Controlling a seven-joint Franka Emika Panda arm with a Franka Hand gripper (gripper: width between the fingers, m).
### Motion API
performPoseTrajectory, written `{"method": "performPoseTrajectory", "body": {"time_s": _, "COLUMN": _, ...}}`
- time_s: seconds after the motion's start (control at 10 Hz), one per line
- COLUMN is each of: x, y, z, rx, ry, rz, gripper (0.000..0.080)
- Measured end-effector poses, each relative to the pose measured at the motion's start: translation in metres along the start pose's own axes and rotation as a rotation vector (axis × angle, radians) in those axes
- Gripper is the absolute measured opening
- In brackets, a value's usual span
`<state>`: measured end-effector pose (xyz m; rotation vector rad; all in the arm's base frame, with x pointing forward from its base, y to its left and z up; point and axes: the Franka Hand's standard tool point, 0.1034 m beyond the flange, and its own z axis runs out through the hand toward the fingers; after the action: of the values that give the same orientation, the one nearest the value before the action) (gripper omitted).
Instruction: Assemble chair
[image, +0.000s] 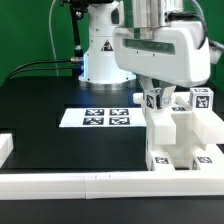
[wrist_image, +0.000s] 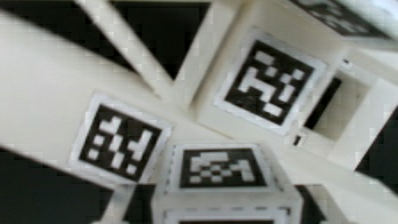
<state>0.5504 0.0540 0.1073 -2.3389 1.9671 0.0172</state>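
Observation:
The white chair parts (image: 178, 135) stand grouped at the exterior view's right, by the front rail. Several bear black-and-white tags, and one upright tagged post rises from the top. My gripper (image: 152, 96) hangs over the group's left side, shut on a small white tagged piece (image: 155, 100). In the wrist view that piece (wrist_image: 221, 172) sits between my dark fingers (wrist_image: 128, 203), and my gripper (wrist_image: 217, 206) presses it from both sides. Close behind it are a tagged slab (wrist_image: 270, 80) and another tagged part (wrist_image: 121, 138). The contact under the piece is hidden.
The marker board (image: 108, 117) lies flat on the black table mid-scene. A long white border rail (image: 90, 181) runs along the front, with a short rail end (image: 5, 148) at the exterior view's left. The arm's base (image: 103, 55) stands behind the board.

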Motion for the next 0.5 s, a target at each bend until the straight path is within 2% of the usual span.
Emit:
{"method": "performPoseTrajectory", "body": {"time_s": 0.1, "x": 0.001, "y": -0.0016, "z": -0.0011, "rx": 0.011, "ry": -0.021, "rz": 0.166, "gripper": 0.0265}}
{"method": "performPoseTrajectory", "body": {"time_s": 0.2, "x": 0.0027, "y": -0.0012, "z": -0.0012, "rx": 0.009, "ry": -0.035, "rz": 0.283, "gripper": 0.0265}}
{"method": "performPoseTrajectory", "body": {"time_s": 0.5, "x": 0.0007, "y": -0.001, "z": -0.0003, "rx": 0.005, "ry": -0.029, "rz": 0.396, "gripper": 0.0265}}
